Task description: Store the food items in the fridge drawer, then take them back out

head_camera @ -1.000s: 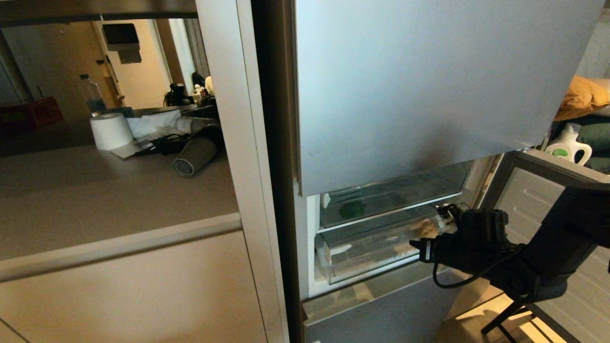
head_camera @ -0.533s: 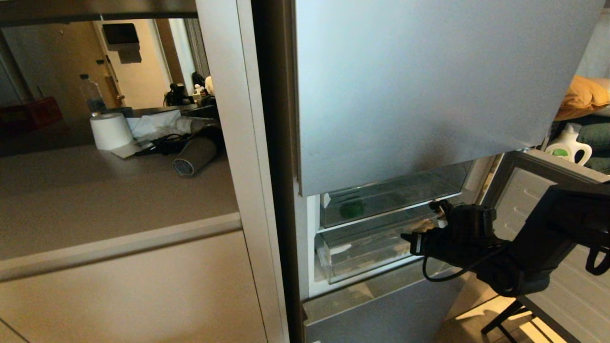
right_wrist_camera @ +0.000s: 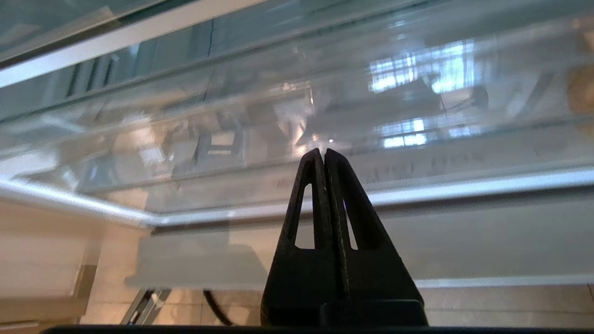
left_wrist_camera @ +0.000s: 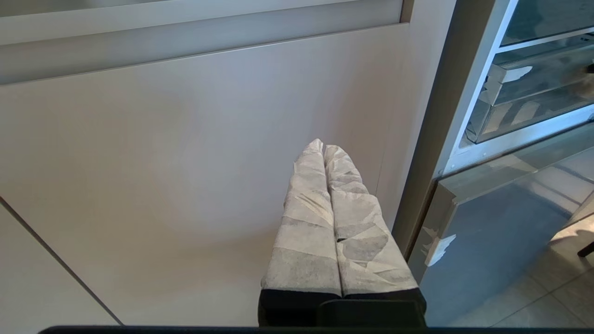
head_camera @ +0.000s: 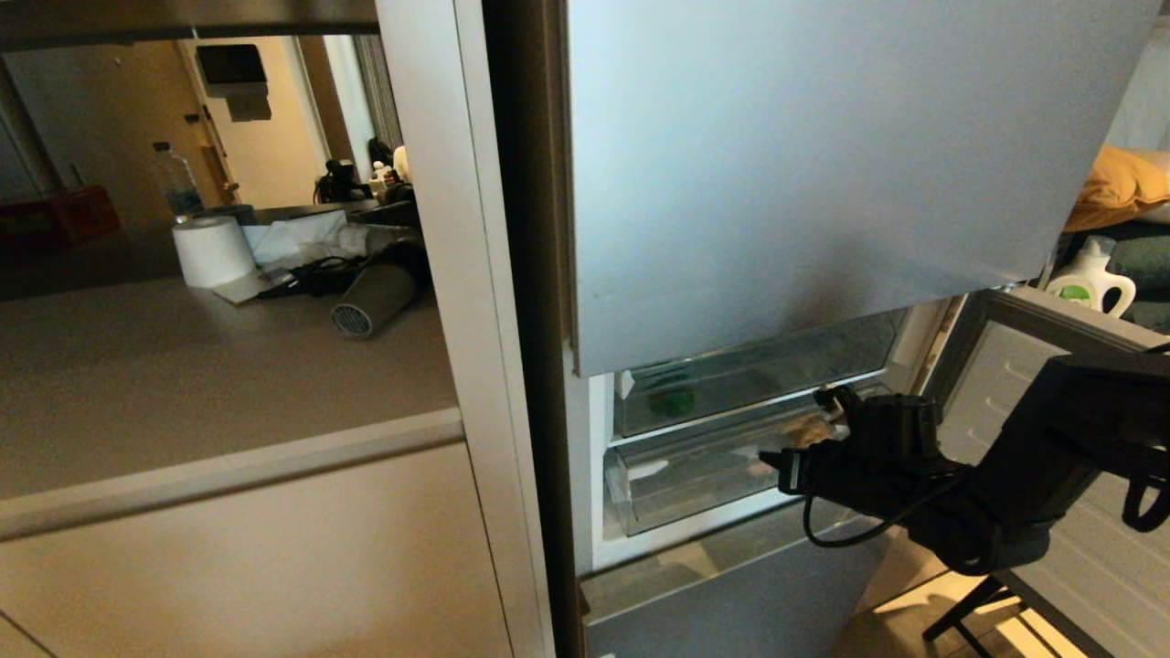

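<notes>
The fridge drawer (head_camera: pixel 681 475) is a clear bin, pulled out a little below the closed upper door. A tan potato-like lump (head_camera: pixel 809 428) lies in it at the right. The green pepper (head_camera: pixel 673 399) shows behind the clear front of the bin above. My right gripper (head_camera: pixel 772 461) is shut, with its tips against the drawer's clear front (right_wrist_camera: pixel 417 139) and nothing between its fingers (right_wrist_camera: pixel 323 150). The lump shows as a tan blur (right_wrist_camera: pixel 582 93) in the right wrist view. My left gripper (left_wrist_camera: pixel 323 146), wrapped in white tape, is shut and parked facing a beige cabinet door (left_wrist_camera: pixel 185 162), left of the drawer (left_wrist_camera: pixel 524 111).
The fridge's lower door (head_camera: pixel 1051 366) stands open at the right, behind my right arm. A counter (head_camera: pixel 210 366) on the left holds a paper roll (head_camera: pixel 212 251), a hair dryer (head_camera: pixel 375 297) and a water bottle (head_camera: pixel 180 187). A detergent bottle (head_camera: pixel 1092 279) stands far right.
My right gripper has moved left and toward the fridge, staying shut. The clear drawer has slid a little further in.
</notes>
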Controlling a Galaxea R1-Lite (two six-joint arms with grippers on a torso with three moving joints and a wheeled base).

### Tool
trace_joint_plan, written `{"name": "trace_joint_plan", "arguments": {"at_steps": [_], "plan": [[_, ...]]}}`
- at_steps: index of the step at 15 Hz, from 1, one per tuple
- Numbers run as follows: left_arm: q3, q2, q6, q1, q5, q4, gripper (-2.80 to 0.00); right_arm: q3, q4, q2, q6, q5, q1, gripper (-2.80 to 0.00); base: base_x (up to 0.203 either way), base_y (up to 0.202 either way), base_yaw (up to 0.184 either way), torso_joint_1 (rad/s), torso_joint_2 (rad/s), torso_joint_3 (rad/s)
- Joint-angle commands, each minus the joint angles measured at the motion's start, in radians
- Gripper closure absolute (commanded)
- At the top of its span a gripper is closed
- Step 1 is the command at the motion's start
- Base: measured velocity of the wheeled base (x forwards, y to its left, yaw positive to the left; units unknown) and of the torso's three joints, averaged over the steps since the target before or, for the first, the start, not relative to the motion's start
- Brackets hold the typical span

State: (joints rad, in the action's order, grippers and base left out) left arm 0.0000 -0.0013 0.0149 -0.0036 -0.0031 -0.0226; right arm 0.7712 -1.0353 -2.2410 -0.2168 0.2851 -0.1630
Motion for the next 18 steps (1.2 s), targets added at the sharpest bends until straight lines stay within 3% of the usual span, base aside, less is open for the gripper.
{"name": "trace_joint_plan", "arguments": {"at_steps": [1,6,18], "plan": [[0.011,0.001,0.0,0.001,0.0,0.0,0.0,-0.035,-0.012,0.052,-0.001,0.002,-0.001,0.0,0.0,0.0,0.0,0.0,0.0,0.0],[0.011,0.001,0.0,0.001,0.0,0.0,0.0,0.013,-0.076,-0.033,0.0,0.0,-0.001,0.0,0.0,0.0,0.0,0.0,0.0,0.0],[0.011,0.001,0.005,0.001,-0.003,0.0,0.0,0.159,-0.077,-0.122,-0.005,-0.001,-0.003,0.0,0.0,0.0,0.0,0.0,0.0,0.0]]}}
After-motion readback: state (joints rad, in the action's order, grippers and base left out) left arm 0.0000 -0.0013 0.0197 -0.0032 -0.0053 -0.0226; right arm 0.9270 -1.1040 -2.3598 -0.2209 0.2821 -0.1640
